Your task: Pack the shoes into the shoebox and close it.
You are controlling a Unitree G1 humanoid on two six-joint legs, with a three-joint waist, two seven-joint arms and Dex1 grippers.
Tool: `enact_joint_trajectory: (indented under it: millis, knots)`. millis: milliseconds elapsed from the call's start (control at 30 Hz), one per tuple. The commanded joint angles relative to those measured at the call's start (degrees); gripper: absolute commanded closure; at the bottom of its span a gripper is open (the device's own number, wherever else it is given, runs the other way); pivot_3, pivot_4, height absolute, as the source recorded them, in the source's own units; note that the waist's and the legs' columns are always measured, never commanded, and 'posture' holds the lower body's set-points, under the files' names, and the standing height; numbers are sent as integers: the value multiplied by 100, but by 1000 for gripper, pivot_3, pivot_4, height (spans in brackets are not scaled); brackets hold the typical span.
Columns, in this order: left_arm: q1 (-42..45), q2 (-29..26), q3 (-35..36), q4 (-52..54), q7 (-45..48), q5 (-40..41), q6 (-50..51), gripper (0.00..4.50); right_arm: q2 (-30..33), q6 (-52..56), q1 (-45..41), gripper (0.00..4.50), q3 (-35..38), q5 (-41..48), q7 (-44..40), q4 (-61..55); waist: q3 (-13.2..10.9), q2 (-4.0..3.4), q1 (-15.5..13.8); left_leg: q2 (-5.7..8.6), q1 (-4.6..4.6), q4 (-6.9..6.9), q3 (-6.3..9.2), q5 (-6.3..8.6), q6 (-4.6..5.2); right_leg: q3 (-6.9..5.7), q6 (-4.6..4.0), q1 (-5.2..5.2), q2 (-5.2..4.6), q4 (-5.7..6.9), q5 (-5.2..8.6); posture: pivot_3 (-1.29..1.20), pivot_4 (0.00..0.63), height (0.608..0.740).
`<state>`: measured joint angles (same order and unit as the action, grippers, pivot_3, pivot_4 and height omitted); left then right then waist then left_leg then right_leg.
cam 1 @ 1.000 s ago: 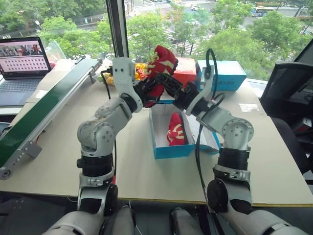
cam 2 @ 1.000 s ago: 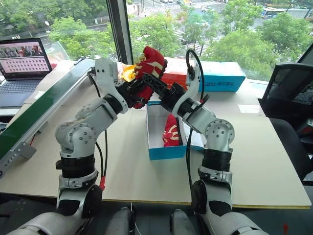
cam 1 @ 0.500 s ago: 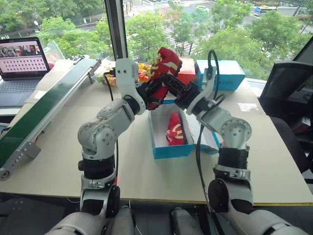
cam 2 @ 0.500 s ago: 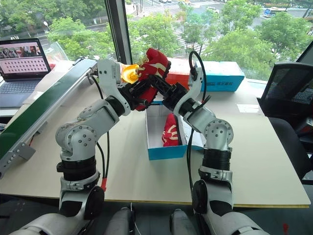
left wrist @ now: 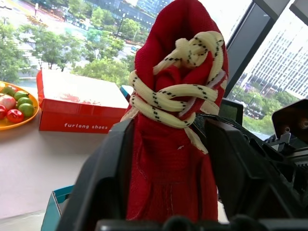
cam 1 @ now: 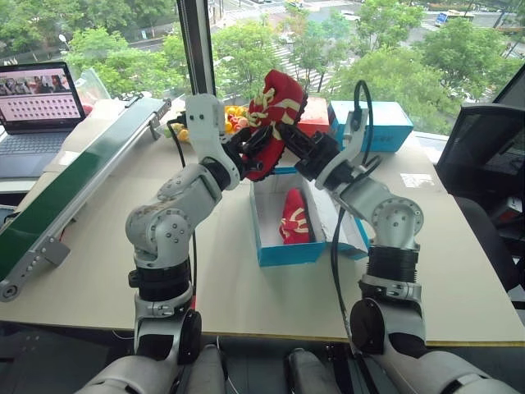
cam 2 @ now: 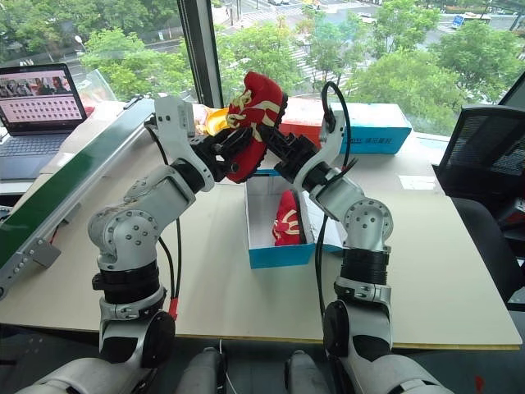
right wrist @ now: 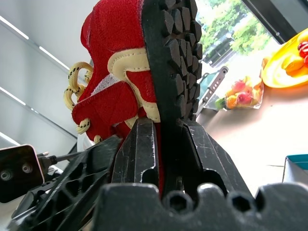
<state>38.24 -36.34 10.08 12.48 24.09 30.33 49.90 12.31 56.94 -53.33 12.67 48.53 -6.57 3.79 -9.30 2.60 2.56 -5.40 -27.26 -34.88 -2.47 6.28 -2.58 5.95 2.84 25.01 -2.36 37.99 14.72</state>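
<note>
Holding one red shoe point(cam 1: 274, 115) aloft above the open blue shoebox point(cam 1: 287, 246), with the right gripper point(cam 1: 294, 146) clenched on its sole and heel edge, as confirmed in the right wrist view, where black fingers point(right wrist: 144, 154) pinch the treaded sole. Left gripper point(cam 1: 239, 152) spread wide, fingers point(left wrist: 101, 178) flanking the laced upper without pressing it; judged released, not gripping. Second red shoe point(cam 1: 294, 218) already lying inside the shoebox, toward its right wall, toe away from the robot. Lid folded open to the right of the box, only partly visible behind the arms.

Assessed progress: roughly half done. Outstanding: lowering the raised shoe into the free space at the left of the box interior, releasing it, then swinging the lid over and pressing it shut. Red box point(left wrist: 82, 108) and second blue box point(cam 1: 377, 123) at the table's far edge, not involved.
</note>
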Motion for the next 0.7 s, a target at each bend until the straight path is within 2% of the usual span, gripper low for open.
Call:
enact_joint_trajectory:
  millis: [33, 233, 500, 700]
  knots:
    - [-55, -252, 81, 84, 312, -125, -353, 30, -44, 696, 2, 4246, -105, 211, 53, -196, 0, 0, -7, 0, -1, 3, 0, 0, 0, 0, -1, 1, 0, -1, 1, 0, 150, 739]
    - [-367, -57, 73, 518, 211, -36, -264, 30, 208, 1177, 505, 4246, -640, -131, -268, -500, 0, 0, -105, 0, -4, 0, 0, 0, 0, -3, 0, -4, -2, -6, 1, 0, 150, 739]
    - [-601, 35, 208, 813, 31, -7, -89, 30, 191, 1218, 605, 4246, -686, -287, -371, -506, 0, 0, -68, 0, -3, -4, 0, -1, 1, -3, -1, 0, -2, 3, 1, 0, 150, 739]
    - [-549, 65, 225, 791, -68, -22, -87, 30, 187, 1136, 683, 4246, -982, -539, -647, -404, 0, 1, -60, 0, -3, -4, 0, -1, 1, -3, 0, 0, -2, 1, 1, 0, 150, 739]
